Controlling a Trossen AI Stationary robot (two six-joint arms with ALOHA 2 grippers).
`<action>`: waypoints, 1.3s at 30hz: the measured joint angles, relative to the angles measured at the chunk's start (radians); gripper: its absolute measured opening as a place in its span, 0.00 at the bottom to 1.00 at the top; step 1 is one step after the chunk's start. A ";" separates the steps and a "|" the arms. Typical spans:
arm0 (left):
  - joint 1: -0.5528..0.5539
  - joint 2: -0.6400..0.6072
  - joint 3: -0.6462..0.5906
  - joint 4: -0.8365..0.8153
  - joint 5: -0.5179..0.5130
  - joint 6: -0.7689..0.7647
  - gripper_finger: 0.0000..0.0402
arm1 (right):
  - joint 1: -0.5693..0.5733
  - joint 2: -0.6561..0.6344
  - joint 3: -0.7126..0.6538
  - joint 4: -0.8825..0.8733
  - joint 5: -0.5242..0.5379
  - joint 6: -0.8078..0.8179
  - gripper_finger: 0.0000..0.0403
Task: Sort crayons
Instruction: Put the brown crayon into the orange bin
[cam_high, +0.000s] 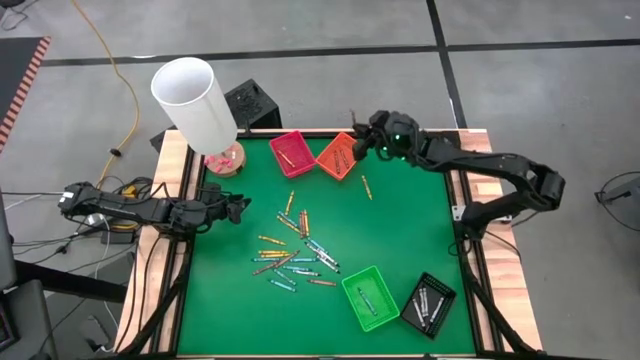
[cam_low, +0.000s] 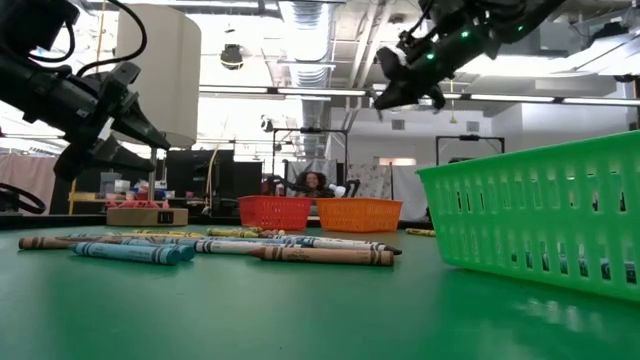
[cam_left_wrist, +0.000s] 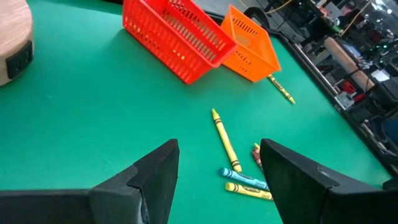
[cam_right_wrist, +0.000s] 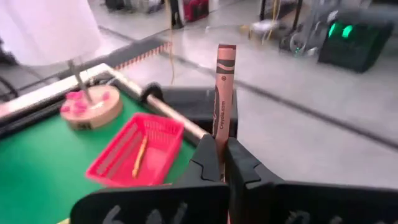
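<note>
Many crayons (cam_high: 295, 250) lie loose on the green mat in mid-table; they also show in the low view (cam_low: 230, 245). One yellow crayon (cam_high: 367, 187) lies apart near the orange tray (cam_high: 338, 155). My right gripper (cam_high: 360, 138) is above the far edge of the orange tray, shut on a red-brown crayon (cam_right_wrist: 223, 93). My left gripper (cam_high: 236, 208) is open and empty at the table's left side, above the mat; in its wrist view (cam_left_wrist: 217, 180) yellow and blue crayons (cam_left_wrist: 239, 180) lie ahead of its fingers. My right gripper pinches the red-brown crayon by one end (cam_right_wrist: 221, 140) between its two fingertips. The rest of the crayon sticks out up from the fingertips, across the line of the fingers. The crayon is lifted clear of the table and the trays.
A red tray (cam_high: 291, 152) with a crayon inside stands beside the orange tray at the far side. A green tray (cam_high: 371, 297) and a black tray (cam_high: 428, 303) stand at the near right. A white cylinder (cam_high: 195, 100) on a wooden base (cam_high: 225, 160) stands at the far left corner.
</note>
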 joint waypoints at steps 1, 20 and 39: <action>0.000 0.000 0.000 -0.005 -0.004 0.000 0.54 | 0.014 0.010 -0.005 0.046 0.022 -0.009 0.00; 0.000 0.000 0.000 -0.054 0.012 -0.010 0.54 | 0.050 0.412 -0.017 0.360 0.129 0.125 0.00; 0.000 0.000 0.000 -0.055 0.006 -0.016 0.54 | 0.045 0.494 -0.015 0.285 0.138 0.260 0.00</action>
